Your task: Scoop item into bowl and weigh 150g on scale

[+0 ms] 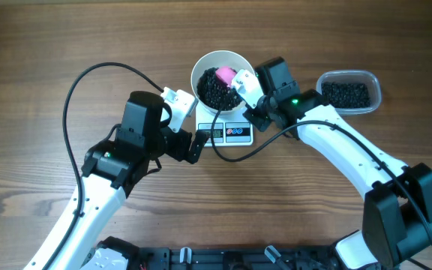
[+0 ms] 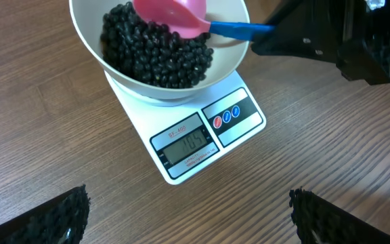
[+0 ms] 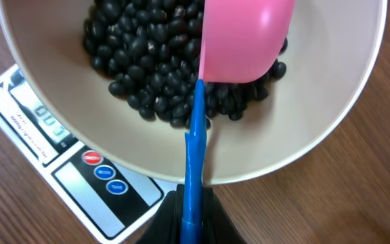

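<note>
A white bowl sits squarely on a small white scale in the middle of a wooden surface, so whatever goes into it registers on the display. The display is lit, but its digits are too blurred to read with confidence. A heap of glossy black beans covers the bottom of the bowl and banks up one side.

The right gripper reaches in from the right, forearm angled toward the bowl. Its fingers are clamped together on the blue handle of a pink scoop. The scoop's cup hangs over the beans inside the rim, back upward, which suggests it has been tipped out. I cannot tell whether it touches the beans.

To the right, well apart from the scale, a clear tub holds more beans within that arm's reach.

The left gripper hangs just left of the scale, elbow bent back, fingers spread wide and holding nothing. Its camera faces the display, probably to watch the reading.
</note>
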Tool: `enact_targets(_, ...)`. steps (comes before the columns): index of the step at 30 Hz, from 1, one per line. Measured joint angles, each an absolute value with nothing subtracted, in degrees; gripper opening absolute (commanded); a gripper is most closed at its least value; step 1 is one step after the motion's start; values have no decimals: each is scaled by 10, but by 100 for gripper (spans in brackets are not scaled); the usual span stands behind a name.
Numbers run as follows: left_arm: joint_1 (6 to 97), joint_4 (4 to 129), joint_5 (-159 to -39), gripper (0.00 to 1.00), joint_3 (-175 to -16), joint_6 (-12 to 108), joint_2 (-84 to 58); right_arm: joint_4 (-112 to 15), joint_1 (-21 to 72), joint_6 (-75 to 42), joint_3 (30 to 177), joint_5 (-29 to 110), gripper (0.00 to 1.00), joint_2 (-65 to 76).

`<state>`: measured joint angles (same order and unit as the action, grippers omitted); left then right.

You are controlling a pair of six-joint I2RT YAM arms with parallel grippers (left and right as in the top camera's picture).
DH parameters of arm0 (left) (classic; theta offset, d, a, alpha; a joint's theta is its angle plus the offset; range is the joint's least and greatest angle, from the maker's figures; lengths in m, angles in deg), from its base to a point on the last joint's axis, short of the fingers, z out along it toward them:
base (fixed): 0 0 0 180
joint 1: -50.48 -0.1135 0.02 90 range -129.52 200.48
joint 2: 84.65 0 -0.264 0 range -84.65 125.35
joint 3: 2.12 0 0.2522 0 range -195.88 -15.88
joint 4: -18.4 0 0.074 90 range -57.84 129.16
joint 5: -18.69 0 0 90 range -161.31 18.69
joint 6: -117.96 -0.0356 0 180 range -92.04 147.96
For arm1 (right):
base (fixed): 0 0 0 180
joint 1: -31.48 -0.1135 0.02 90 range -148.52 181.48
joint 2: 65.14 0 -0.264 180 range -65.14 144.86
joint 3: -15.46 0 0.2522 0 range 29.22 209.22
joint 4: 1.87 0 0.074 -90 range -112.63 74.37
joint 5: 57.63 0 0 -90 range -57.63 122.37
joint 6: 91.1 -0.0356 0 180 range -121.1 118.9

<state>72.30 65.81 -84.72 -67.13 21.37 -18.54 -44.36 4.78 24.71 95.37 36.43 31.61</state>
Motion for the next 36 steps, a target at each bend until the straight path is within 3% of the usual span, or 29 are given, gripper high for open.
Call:
enact_targets(19, 723, 658, -847, 100, -671, 214, -185, -448, 48, 238, 954, 412, 4, 307)
enact_targets(36, 723, 658, -847, 100, -671, 214, -185, -452, 78, 85, 954, 501, 4, 303)
